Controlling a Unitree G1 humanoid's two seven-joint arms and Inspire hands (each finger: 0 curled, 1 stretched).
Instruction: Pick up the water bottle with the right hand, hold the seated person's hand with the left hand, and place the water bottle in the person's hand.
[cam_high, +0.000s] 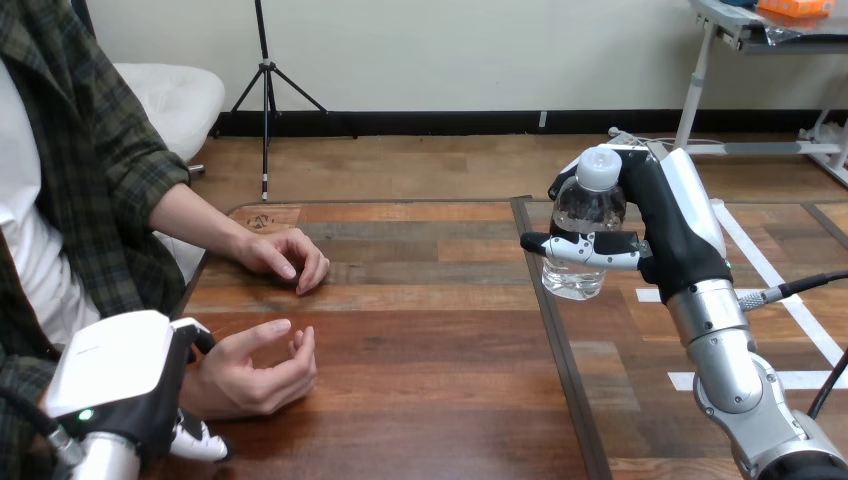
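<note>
Robot's left hand (115, 375) beside the wrist of the person's nearer hand (250, 370), grip cannot be told, person's farther hand (285, 258) resting on the table (430, 380), right hand (680, 240) with fingers curled round the water bottle (585, 212), raised over white tape lines (770, 272)

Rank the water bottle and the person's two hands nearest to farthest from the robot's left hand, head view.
1. Person's lower hand, beside the left hand.
2. Person's upper hand, behind it, at left.
3. Water bottle, far right, in the right hand.
</note>
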